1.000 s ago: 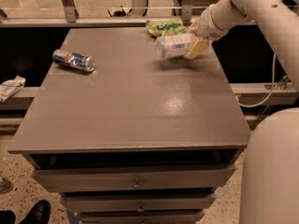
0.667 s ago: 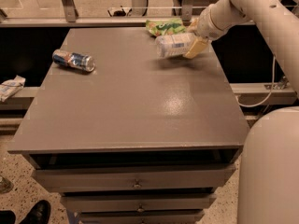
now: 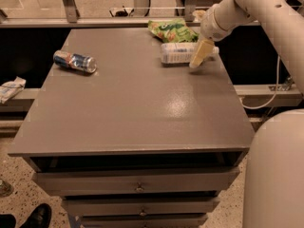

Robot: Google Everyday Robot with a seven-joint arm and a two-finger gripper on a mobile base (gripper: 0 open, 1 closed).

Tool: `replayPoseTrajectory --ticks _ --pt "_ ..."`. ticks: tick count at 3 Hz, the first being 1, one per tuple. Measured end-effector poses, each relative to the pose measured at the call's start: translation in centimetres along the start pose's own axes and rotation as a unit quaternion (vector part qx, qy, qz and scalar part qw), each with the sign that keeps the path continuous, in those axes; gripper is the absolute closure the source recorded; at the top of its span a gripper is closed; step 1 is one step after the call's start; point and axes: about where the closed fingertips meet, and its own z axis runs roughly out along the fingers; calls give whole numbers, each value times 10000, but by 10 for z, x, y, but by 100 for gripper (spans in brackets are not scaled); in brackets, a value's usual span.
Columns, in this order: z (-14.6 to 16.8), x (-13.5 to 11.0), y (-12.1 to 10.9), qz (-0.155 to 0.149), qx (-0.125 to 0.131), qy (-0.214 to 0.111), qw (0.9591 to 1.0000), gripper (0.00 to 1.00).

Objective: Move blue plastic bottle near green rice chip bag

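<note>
The blue plastic bottle lies on its side at the far right of the grey table, its cap end pointing right. The green rice chip bag lies just behind it at the table's far edge, a small gap away. My gripper reaches in from the upper right and is open at the bottle's right end. One yellowish finger crosses in front of the bottle and the other shows beyond it, up by the rail.
A blue-and-silver can lies on its side at the far left of the table. Drawers sit below the front edge. A rail runs behind the table. My white base stands at the right.
My gripper has lowered the bottle from a tilted hold above the table so that it lies flat on the surface, just in front of the green bag.
</note>
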Motion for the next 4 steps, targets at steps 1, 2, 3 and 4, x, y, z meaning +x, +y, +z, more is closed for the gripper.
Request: replayPoseTrajectory --ticks 1,2,3,4 --pt "-11 -1 6 49 19 -68 10000 0" --pt "-31 5 16 290 73 -329 9990 0" --pt "-72 21 39 890 376 -1159 9886 0" --pt "-108 49 56 1381 676 -1676 9738 0"
